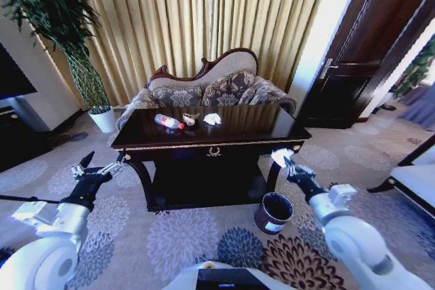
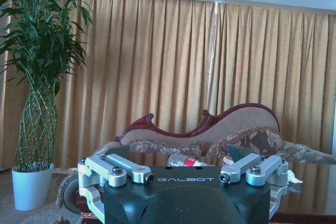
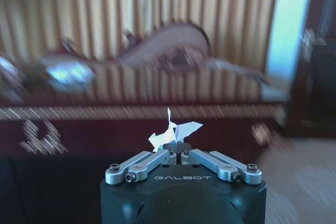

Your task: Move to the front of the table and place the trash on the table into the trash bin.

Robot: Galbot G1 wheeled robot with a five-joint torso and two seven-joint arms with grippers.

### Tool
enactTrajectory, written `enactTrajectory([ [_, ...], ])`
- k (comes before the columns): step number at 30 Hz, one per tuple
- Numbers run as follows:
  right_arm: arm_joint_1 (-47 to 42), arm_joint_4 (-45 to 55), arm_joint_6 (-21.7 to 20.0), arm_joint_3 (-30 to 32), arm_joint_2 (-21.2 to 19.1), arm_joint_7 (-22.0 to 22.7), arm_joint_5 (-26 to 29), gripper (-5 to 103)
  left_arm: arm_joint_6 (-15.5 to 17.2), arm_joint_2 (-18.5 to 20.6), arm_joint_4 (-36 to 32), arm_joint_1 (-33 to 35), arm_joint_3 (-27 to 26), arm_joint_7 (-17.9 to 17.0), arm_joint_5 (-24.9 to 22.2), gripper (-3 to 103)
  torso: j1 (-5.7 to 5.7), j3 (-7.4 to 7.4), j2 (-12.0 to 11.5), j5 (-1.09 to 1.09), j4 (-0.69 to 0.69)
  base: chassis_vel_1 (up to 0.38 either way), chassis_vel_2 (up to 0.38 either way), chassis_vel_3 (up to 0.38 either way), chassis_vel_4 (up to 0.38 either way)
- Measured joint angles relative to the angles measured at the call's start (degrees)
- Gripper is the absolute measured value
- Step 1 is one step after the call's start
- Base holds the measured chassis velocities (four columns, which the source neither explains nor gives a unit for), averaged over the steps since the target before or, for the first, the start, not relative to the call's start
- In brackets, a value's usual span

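While three trash items (image 1: 191, 120) remain.

Dk-brown table (image 1: 258, 123), red-labelled bottle (image 1: 168, 122), prob. white tissue (image 1: 213, 119).

Bottle (image 1: 168, 122), wrapper (image 1: 190, 119), tissue (image 1: 213, 119) on table (image 1: 265, 125)

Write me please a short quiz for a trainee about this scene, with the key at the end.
1. True or false: the left gripper holds the white paper scrap.
2. Which item on the table lies farthest to the robot's left? A) bottle B) tan wrapper C) white tissue
3. Where does the trash bin stand?
Key: 1 false: the right gripper is shut on it, and the left jaws are open and empty. 2 A. 3 on the carpet, by the table's front leg on the robot's right.
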Motion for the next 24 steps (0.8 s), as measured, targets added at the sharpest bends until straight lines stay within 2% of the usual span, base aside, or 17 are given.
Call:
enactTrajectory([
  [4,3.3,-12.5,2.0,-1.7,0.9,-0.7,-3.2,0,0.0,0.0,0.0,0.0,0.2,0.0,0.0,100,-0.01,-0.01,0.0,0.00,0.00,0.000,0.000,0.000,0.000],
  [9,7.2,-22.2,3.4,-2.9,1.7,-1.3,-6.1,0,0.0,0.0,0.0,0.1,0.3,0.0,0.0,100,-0.01,-0.01,0.0,0.00,0.00,0.000,0.000,0.000,0.000],
  [13,13.3,-31.8,5.9,-4.7,3.3,-1.9,-10.8,0,0.0,-0.1,0.0,0.1,0.4,0.0,0.0,100,-0.01,0.00,0.0,-0.01,0.01,0.000,0.000,0.000,0.000],
  [24,25.2,-44.6,6.5,-12.5,5.1,0.1,-11.1,0,0.0,-0.9,0.0,0.4,1.1,0.0,1.2,100,-0.01,0.00,0.0,-0.01,0.01,0.000,0.000,0.000,0.000],
])
